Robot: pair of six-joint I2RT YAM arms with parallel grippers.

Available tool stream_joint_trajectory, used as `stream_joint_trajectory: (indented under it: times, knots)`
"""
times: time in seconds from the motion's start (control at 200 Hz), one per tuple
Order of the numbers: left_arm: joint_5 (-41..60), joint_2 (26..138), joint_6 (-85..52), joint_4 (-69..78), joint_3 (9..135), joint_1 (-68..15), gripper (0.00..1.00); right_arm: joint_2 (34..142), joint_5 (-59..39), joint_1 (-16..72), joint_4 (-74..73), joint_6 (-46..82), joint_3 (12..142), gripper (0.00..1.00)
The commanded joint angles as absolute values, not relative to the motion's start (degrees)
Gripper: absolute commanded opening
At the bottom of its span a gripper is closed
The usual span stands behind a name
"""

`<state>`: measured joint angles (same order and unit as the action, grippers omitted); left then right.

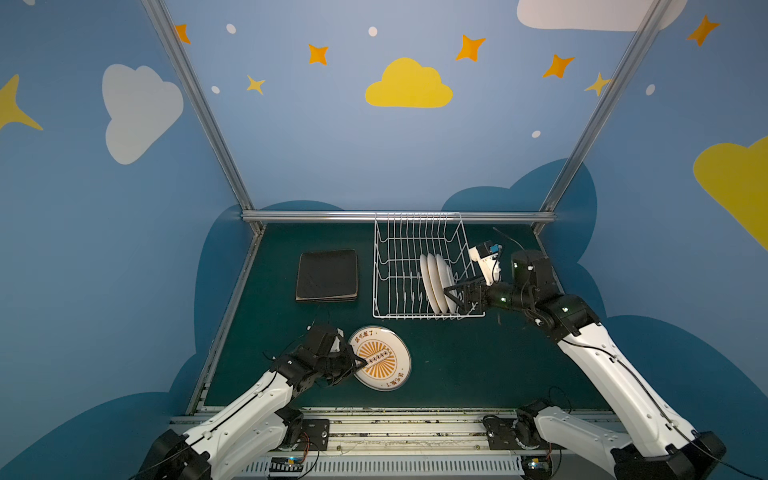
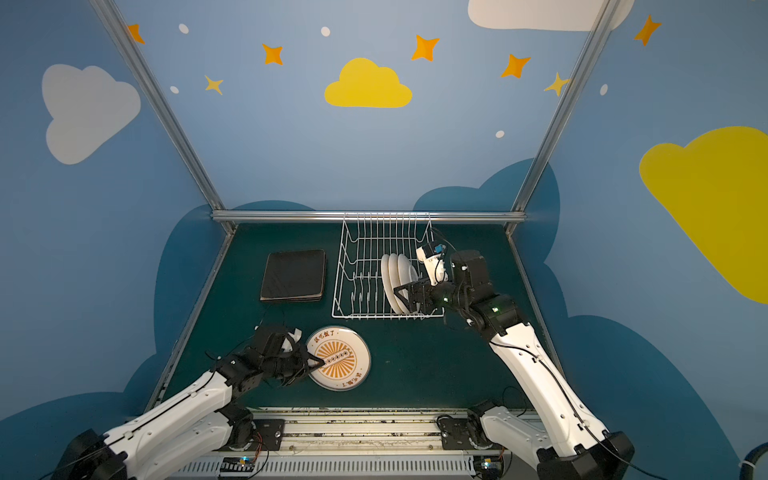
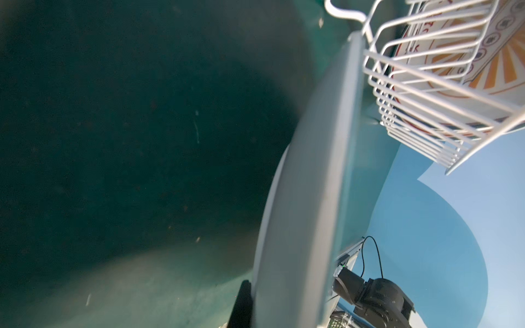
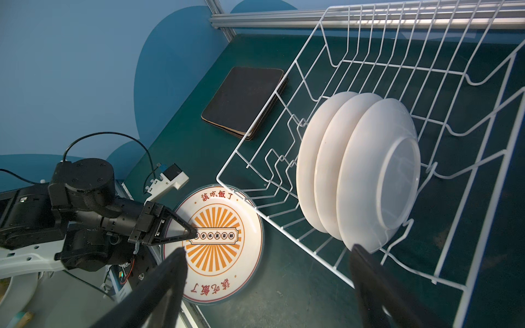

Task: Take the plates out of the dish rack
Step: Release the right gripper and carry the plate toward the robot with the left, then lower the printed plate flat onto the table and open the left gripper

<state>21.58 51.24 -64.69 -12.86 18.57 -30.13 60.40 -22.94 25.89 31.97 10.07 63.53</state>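
My left gripper (image 1: 360,363) (image 2: 318,363) is shut on the near-left rim of a round white plate with an orange sunburst (image 1: 380,358) (image 2: 338,358) (image 4: 218,244), low over the green table. In the left wrist view the plate (image 3: 312,198) shows edge-on beside one finger (image 3: 241,306). Three round white plates (image 1: 434,282) (image 2: 395,282) (image 4: 363,170) stand backs out in the white wire dish rack (image 1: 415,318) (image 2: 374,318) (image 4: 218,178). My right gripper (image 1: 453,300) (image 2: 402,297) (image 4: 267,250) is open at their lower rim, holding nothing.
A stack of black-backed rounded-square plates (image 1: 327,275) (image 2: 294,275) (image 4: 244,100) lies on the table left of the rack. The rack's far end stands against the aluminium rail (image 1: 316,216). Blue walls close in the back and sides.
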Motion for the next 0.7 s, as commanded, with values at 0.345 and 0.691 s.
stream_joint_trajectory:
  times: [0.345, 0.691]
  knots:
    - [22.8, 62.3, -67.0, -0.7, 20.4, -30.2, 0.29, 60.5, -21.6, 26.3, 31.2, 9.8, 63.0, 0.89]
    - [20.4, 67.6, -66.2, -6.7, 25.8, -30.1, 0.61, 60.6, -20.3, 26.3, 31.7, 9.4, 63.1, 0.89]
